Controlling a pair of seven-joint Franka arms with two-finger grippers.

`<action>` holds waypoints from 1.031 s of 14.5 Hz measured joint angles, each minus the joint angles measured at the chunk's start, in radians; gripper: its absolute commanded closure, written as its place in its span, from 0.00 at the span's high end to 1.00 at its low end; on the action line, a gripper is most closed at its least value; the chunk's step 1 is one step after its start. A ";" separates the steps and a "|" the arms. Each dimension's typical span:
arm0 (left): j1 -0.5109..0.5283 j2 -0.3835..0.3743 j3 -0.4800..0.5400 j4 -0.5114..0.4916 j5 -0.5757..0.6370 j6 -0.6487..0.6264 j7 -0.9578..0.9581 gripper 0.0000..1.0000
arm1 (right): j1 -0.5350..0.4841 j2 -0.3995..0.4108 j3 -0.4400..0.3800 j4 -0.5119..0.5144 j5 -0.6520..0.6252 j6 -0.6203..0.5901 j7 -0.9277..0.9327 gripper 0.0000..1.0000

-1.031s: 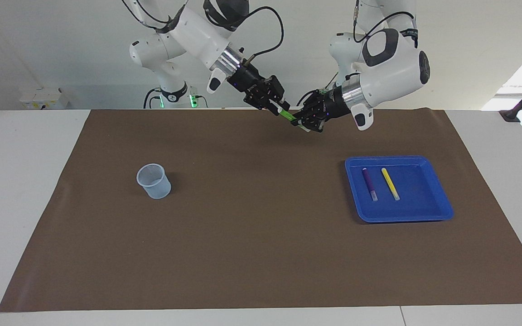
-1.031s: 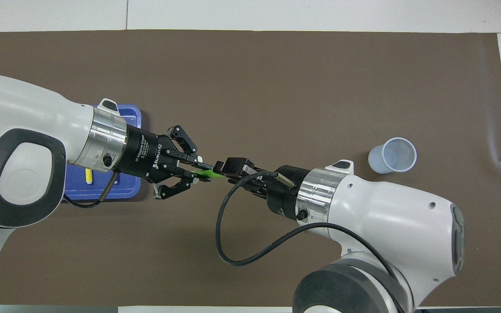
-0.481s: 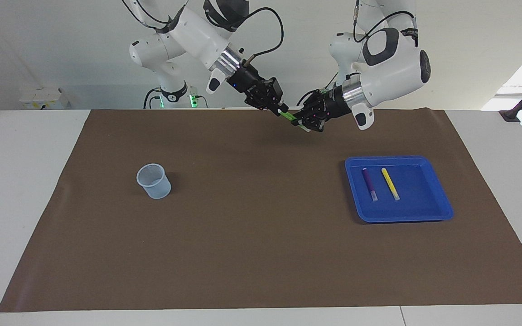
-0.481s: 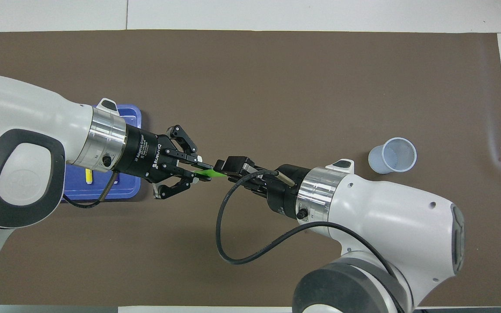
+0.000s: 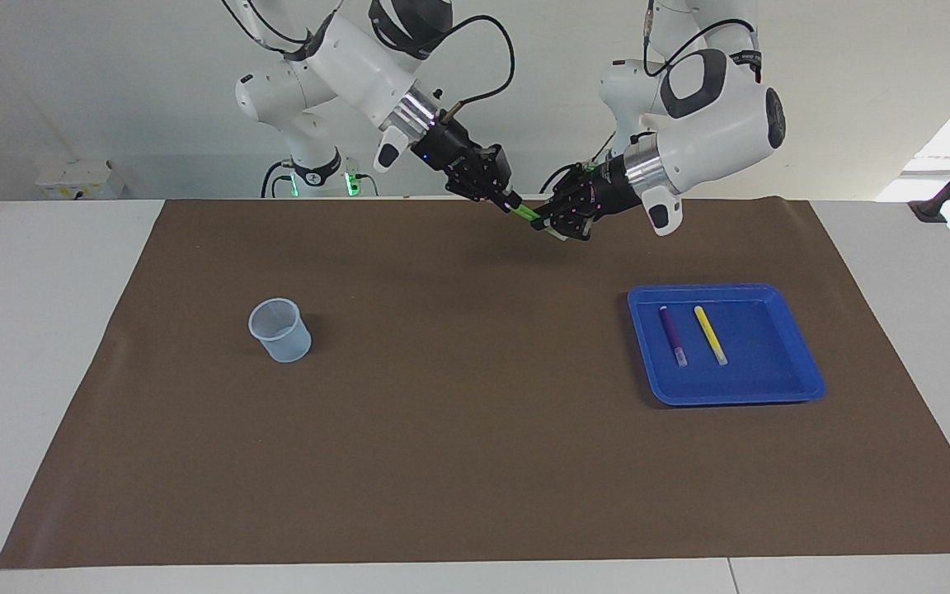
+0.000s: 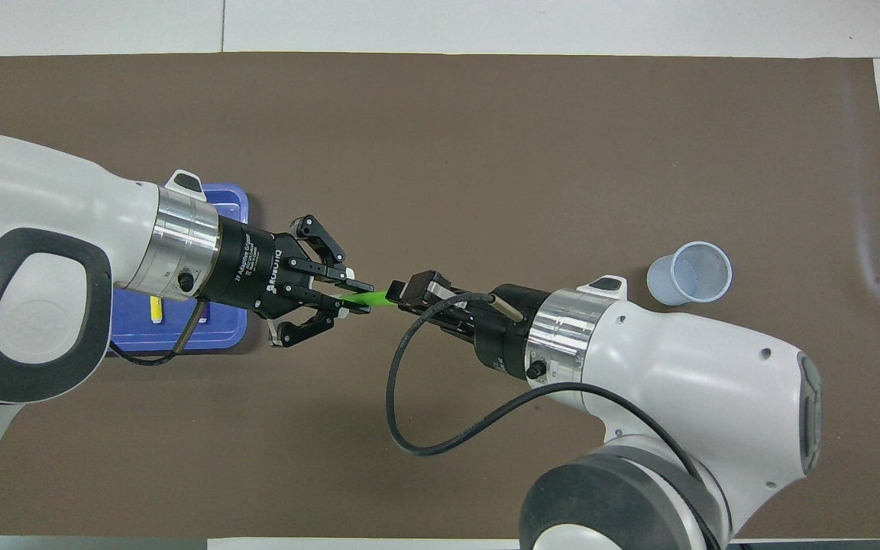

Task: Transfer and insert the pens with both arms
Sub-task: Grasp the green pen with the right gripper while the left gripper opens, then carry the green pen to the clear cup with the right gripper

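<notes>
Both jaws' tips on the green pen (image 6: 363,298), midair between them.

Bright, even light; daylight glare at window edge; soft shadows under cup (image 5: 279,330) & tray (image 5: 805,388); sharp.

White lettering runs along the black body of the left gripper (image 6: 356,294): the brand "ROBOTIQ", and beside it a smaller line that starts "2F Adaptive Gripper". Any finer print under that is too small to make out. Nothing else carries writing I can read.
</notes>
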State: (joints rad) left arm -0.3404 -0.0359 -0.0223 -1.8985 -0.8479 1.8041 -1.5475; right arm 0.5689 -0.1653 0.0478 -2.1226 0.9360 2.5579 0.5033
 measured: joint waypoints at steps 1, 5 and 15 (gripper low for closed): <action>0.000 -0.005 0.001 0.000 0.000 0.005 -0.001 1.00 | -0.015 0.001 -0.001 0.000 0.000 -0.006 -0.003 0.00; 0.001 -0.024 0.008 0.000 0.001 0.009 -0.003 1.00 | -0.079 0.001 -0.003 0.010 -0.177 -0.141 -0.050 0.00; 0.084 -0.037 0.022 -0.071 0.207 0.055 0.330 1.00 | -0.507 0.051 -0.016 0.267 -0.748 -0.768 -0.803 0.00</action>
State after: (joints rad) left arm -0.2562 -0.0730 -0.0002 -1.9690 -0.6413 1.8592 -1.2179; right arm 0.0618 -0.1147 0.0323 -1.8556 0.1880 1.7896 -0.2999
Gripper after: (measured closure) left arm 0.000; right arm 0.824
